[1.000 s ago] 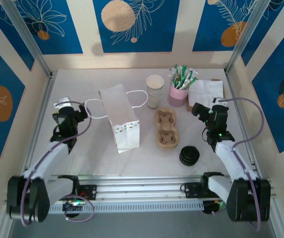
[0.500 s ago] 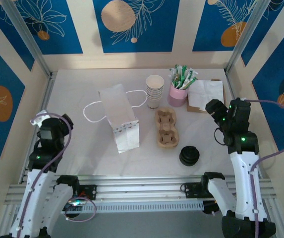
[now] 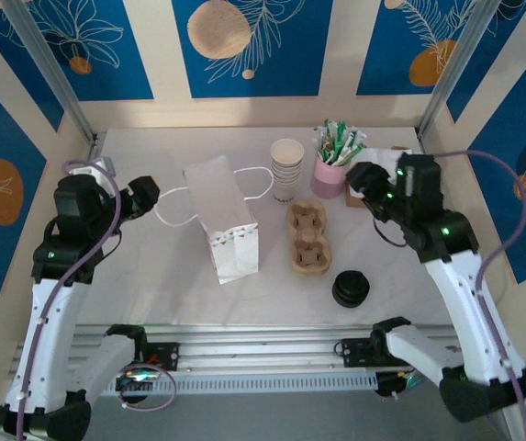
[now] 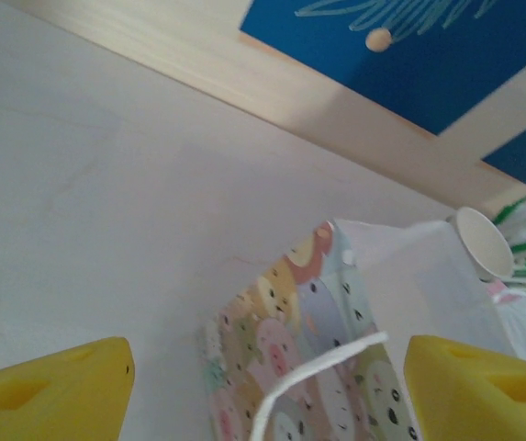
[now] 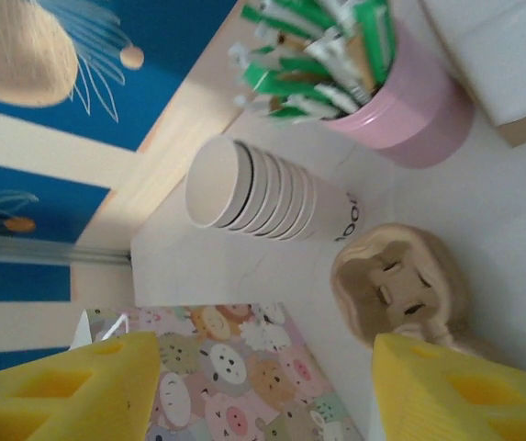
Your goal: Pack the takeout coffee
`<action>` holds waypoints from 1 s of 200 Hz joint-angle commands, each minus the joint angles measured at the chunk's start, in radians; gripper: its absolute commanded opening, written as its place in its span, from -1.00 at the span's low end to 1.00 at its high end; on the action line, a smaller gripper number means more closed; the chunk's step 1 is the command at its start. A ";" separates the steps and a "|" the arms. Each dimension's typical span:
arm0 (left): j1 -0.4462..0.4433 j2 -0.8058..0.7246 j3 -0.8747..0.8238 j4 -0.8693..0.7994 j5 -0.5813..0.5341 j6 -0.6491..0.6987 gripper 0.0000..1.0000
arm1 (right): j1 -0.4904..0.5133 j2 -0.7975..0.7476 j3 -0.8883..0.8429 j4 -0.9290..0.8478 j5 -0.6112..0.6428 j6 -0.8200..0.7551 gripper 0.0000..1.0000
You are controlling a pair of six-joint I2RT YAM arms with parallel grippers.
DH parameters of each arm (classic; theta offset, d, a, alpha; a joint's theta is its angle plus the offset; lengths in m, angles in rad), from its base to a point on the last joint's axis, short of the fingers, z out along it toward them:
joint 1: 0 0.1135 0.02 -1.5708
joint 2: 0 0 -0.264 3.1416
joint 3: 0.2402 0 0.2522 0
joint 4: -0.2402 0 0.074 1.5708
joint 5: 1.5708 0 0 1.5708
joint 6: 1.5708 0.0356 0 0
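No takeout coffee is in view. A stack of lidless pale cups (image 3: 286,168) (image 5: 263,188) stands at the back, with a brown pulp carrier (image 3: 307,237) (image 5: 400,285) in front of it and a pile of black lids (image 3: 351,288) nearer the front. My left gripper (image 3: 139,197) (image 4: 263,395) hovers open at the left of the standing paper bag (image 3: 221,220) (image 4: 336,340), with the bag's white handle (image 4: 308,386) below its fingers. My right gripper (image 3: 363,179) (image 5: 263,390) is open above the table, right of the cup stack, holding nothing.
A pink holder (image 3: 332,170) (image 5: 400,110) full of green-and-white sachets stands beside the cups. White napkins (image 3: 382,175) lie at the back right. The bag's sides show a cartoon animal print. Walls close the table in on three sides.
Both arms have lifted and swung inward: the left gripper now faces the bag's handle and the right one has moved left toward the pink holder. Nothing on the table has shifted.
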 commanded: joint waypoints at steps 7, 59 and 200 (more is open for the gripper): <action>0.008 -0.042 -0.001 0.009 0.123 -0.008 0.55 | 0.124 0.099 0.074 -0.042 0.173 -0.005 0.20; 0.008 -0.121 -0.053 -0.059 -0.014 0.026 0.60 | 0.207 0.313 0.148 -0.004 0.231 0.044 0.18; 0.008 -0.123 -0.332 0.179 0.329 -0.266 0.62 | 0.199 0.681 0.327 0.098 0.276 0.131 0.12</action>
